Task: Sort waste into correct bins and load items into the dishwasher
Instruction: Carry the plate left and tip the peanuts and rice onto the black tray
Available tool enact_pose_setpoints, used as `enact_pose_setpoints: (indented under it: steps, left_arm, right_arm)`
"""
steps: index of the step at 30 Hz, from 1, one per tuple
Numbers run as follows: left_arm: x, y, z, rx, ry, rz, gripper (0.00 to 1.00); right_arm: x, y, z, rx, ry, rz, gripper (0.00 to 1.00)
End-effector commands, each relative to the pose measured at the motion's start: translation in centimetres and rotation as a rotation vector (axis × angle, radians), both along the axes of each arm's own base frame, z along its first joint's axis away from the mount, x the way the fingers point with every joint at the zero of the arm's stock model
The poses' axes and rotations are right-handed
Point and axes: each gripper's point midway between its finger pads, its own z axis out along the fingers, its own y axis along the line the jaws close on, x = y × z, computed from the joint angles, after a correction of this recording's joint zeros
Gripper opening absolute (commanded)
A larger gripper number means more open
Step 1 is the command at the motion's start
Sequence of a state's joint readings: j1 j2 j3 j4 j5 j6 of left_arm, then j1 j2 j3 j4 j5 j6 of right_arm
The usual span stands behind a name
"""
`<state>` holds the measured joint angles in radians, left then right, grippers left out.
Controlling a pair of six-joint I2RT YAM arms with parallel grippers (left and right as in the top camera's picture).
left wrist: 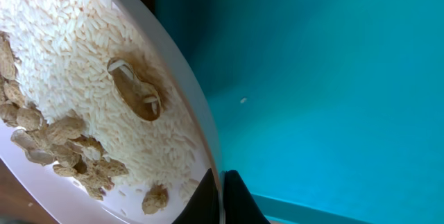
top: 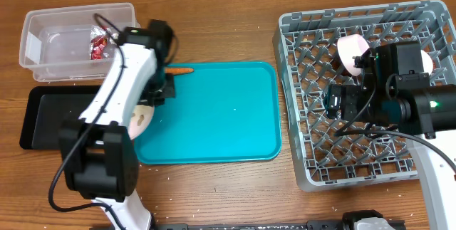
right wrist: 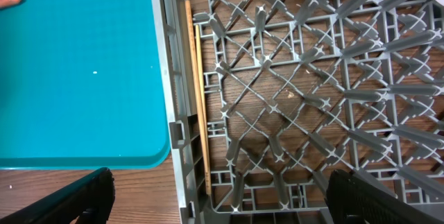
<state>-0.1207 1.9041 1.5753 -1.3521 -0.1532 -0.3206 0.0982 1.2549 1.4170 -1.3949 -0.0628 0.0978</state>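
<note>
Gripper on left arm (left wrist: 220, 197) clamped on rim of white round plate (left wrist: 196, 116), which is tilted at left edge of teal plastic tray (top: 214, 116), carrying whitish rice scraps (left wrist: 76, 50) and tan peanut shells (left wrist: 66, 144). Shallow black rectangular tray (top: 43, 112) lies just frame-left of plate, so tipping likely goes there. Right gripper (right wrist: 222, 207) has fingers wide apart over grey lattice dish rack (right wrist: 175, 57).

Warm brown wooden table (top: 214, 16) — grain running sideways, evenly lit.
</note>
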Motion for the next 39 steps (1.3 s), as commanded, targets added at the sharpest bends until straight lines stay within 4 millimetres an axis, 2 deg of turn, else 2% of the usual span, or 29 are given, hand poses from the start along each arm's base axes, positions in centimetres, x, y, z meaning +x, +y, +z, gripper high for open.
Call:
enact_pose_setpoints:
  steps: [1, 8, 12, 24, 27, 29, 33, 39]
  left_arm:
    - [0.8, 0.6, 1.1, -0.132, -0.037, -0.027, 0.04]
    - [1.2, 3.6, 2.0, -0.316, -0.098, 0.036, 0.04]
    - [1.2, 5.9, 3.1, -0.388, -0.157, 0.102, 0.04]
    - [2.3, 8.5, 7.3, -0.771, -0.423, 0.154, 0.04]
    - [2.4, 10.0, 9.1, -0.889, -0.528, 0.208, 0.04]
    - [2.2, 10.9, 10.4, -0.959, -0.597, 0.227, 0.04]
    - [1.4, 13.0, 11.5, -1.016, -0.658, 0.317, 0.04]
    - [0.6, 15.1, 12.9, -1.085, -0.741, 0.401, 0.04]
  right_arm:
    - [0.1, -0.1, 0.0, 0.000, -0.002, -0.007, 1.00]
    - [0.1, -0.1, 0.0, 0.001, -0.003, -0.007, 1.00]
    - [0.1, -0.1, 0.0, 0.001, -0.003, -0.007, 1.00]
    - [0.1, -0.1, 0.0, 0.000, -0.002, -0.007, 1.00]
    - [0.0, -0.1, -0.1, 0.000, -0.001, -0.007, 1.00]
    - [0.1, -0.1, 0.0, 0.000, -0.002, -0.007, 1.00]
    - [0.1, -0.1, 0.0, 0.000, -0.002, -0.007, 1.00]
    - [0.1, -0.1, 0.0, 0.000, -0.002, -0.007, 1.00]
